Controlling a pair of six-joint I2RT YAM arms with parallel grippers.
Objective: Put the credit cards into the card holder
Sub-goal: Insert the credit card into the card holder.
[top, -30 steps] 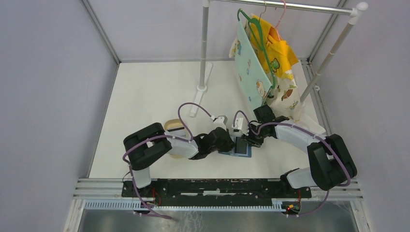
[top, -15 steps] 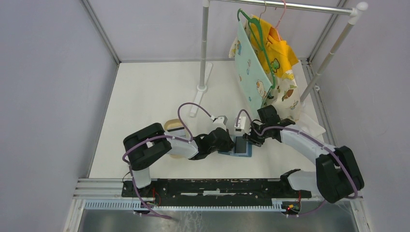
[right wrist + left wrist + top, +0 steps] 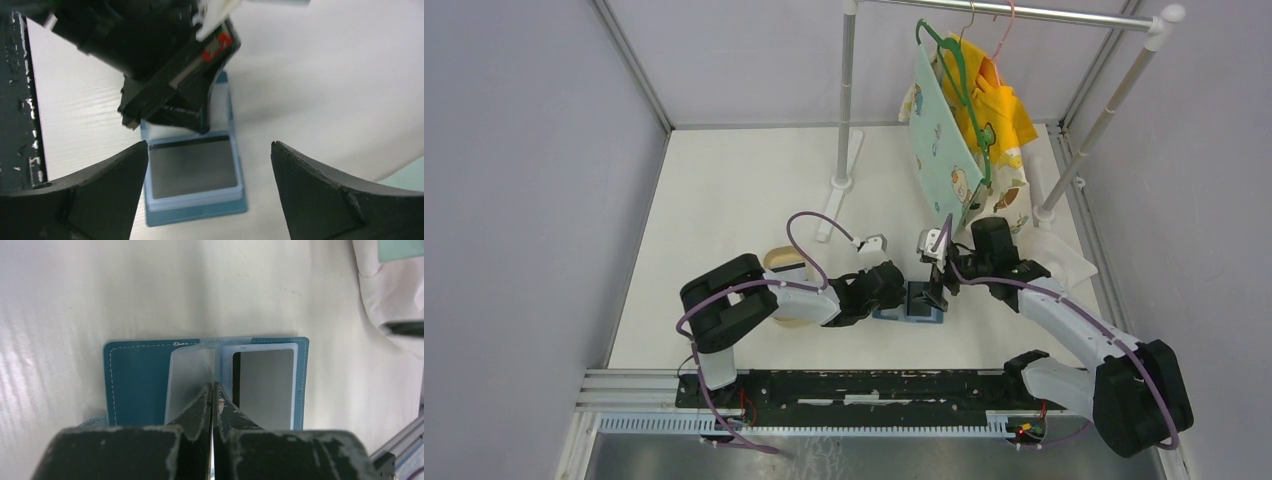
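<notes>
Card holder (image 3: 137, 380) lies open and flat on the table (image 3: 150, 290), between the two grippers; a dark card (image 3: 262, 385) sits in its right-hand clear sleeve. Left gripper (image 3: 212, 390) rests on the fold, fingers pressed together, apparently pinning it open. Right gripper (image 3: 208, 145) hovers above the card, fingers spread wide and empty. This card's insertion appears complete; the next move calls for lifting clear and fetching another card, one being visible in the tan tray by the left arm.

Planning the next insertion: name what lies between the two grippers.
Top external view: the open card holder, a dark card in its sleeve, lies between the left gripper and right gripper.
</notes>
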